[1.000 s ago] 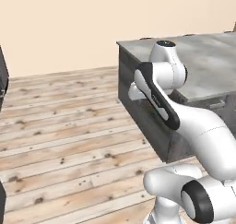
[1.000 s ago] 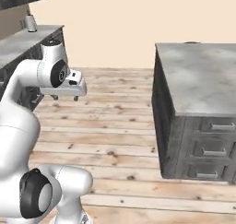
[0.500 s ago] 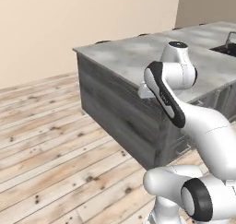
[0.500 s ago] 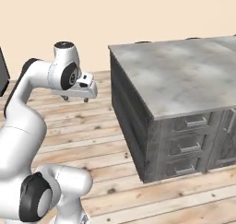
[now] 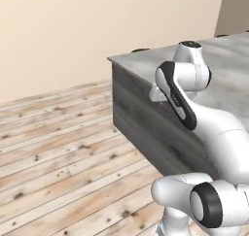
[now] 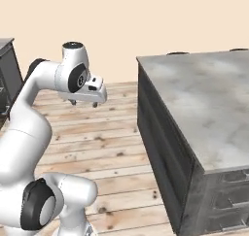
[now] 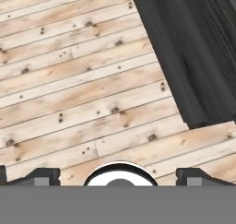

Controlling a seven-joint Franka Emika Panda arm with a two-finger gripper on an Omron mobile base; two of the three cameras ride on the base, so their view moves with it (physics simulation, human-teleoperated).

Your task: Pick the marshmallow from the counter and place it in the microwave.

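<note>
Below, plank floor (image 7: 83, 94) beside grey counter (image 6: 204, 99), beige wall (image 5: 73, 31).

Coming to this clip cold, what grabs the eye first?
The white arm fills the left of the right base view, its open gripper held over bare wooden floor. To its right stands a grey counter with drawers at its near end. The hand view looks down on floor planks and a dark counter side.

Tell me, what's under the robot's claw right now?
Under the claw is just bare wooden floor. The grey counter stands off to one side. The claw is open and holds nothing.
</note>
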